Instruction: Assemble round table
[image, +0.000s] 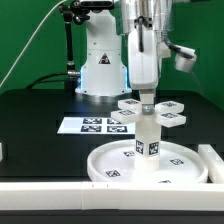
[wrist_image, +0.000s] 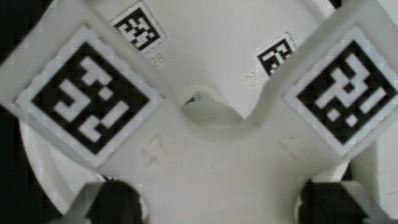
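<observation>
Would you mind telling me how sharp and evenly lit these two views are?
Exterior view: even lighting, but the white disc and post nearly wash together, tags small. Wrist view: the cross piece fills the frame, soft-edged, its big tags slightly blurred; corners fall dark.

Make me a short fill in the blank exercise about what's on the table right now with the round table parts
1. The post stands ____ on the round disc.
2. The cross-shaped piece sits on ____ of the post.
3. The marker board lies flat on the ____ tabletop.
4. The gripper hangs directly ____ the cross-shaped piece.

Missing words: upright; top; black; above
</observation>
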